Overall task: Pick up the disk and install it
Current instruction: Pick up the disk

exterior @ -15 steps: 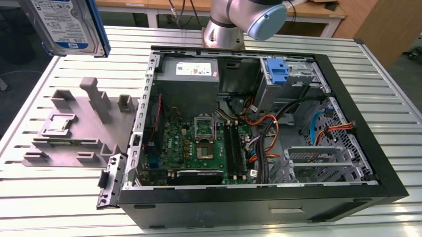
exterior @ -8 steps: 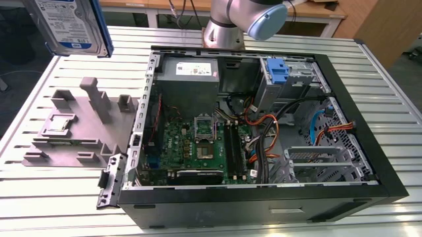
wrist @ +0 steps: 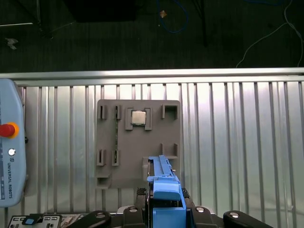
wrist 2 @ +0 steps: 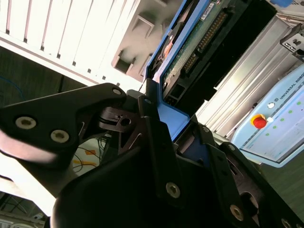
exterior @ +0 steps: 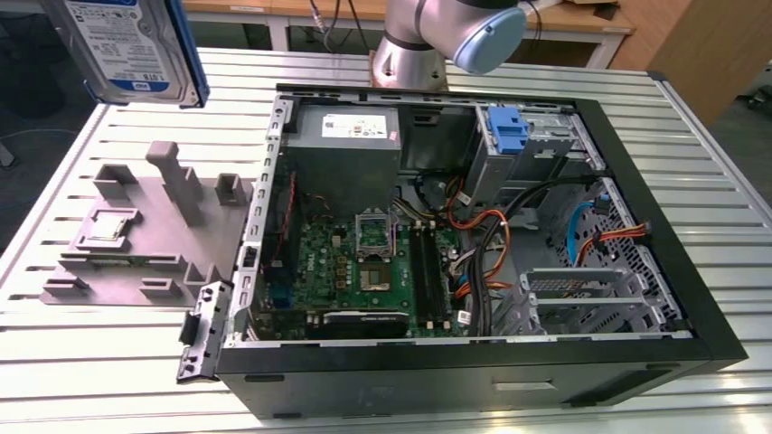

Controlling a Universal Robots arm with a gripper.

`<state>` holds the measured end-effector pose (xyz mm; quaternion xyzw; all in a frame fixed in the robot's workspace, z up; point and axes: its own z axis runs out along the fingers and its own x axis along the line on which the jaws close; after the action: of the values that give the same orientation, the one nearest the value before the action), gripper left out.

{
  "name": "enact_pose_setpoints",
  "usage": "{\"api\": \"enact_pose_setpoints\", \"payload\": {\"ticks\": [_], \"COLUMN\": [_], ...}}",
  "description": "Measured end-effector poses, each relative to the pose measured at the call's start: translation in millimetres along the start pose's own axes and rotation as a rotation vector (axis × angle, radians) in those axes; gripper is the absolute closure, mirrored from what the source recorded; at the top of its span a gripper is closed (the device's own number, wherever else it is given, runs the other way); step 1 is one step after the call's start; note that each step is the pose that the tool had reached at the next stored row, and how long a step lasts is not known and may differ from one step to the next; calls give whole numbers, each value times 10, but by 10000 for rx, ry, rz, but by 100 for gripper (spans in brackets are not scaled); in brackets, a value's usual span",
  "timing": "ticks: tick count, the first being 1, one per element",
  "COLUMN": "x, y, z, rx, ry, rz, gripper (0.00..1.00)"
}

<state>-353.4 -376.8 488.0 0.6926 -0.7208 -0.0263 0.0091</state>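
The disk (exterior: pixel 133 45) hangs high above the table at the exterior view's far left. It is a silver drive with a white-and-blue label and blue side rails, and its top is cut off by the picture's edge. In the first wrist view it shows edge-on as a blue rail (wrist: pixel 164 183) above the grey holder plate (wrist: pixel 137 142). My gripper (wrist: pixel 166 209) is shut on it from both sides. In the second wrist view the black fingers (wrist 2: pixel 152 123) clamp the blue rail, and the disk's green circuit board (wrist 2: pixel 190 47) faces the camera.
An open computer case (exterior: pixel 675 316) lies on the slatted metal table (exterior: pixel 97 362), with a blue bracket (exterior: pixel 513 136) in its upper bay and a metal cage (exterior: pixel 579 298) lower down. The grey holder plate (exterior: pixel 133 244) carries a small chip (exterior: pixel 107 226). A control pendant (wrist: pixel 9 152) lies nearby.
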Motion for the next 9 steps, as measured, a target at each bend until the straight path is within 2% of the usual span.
{"api": "enact_pose_setpoints", "payload": {"ticks": [9], "x": [4], "y": [-19], "z": [-1], "rx": [0], "ry": [0], "rz": [0], "gripper": [64]}}
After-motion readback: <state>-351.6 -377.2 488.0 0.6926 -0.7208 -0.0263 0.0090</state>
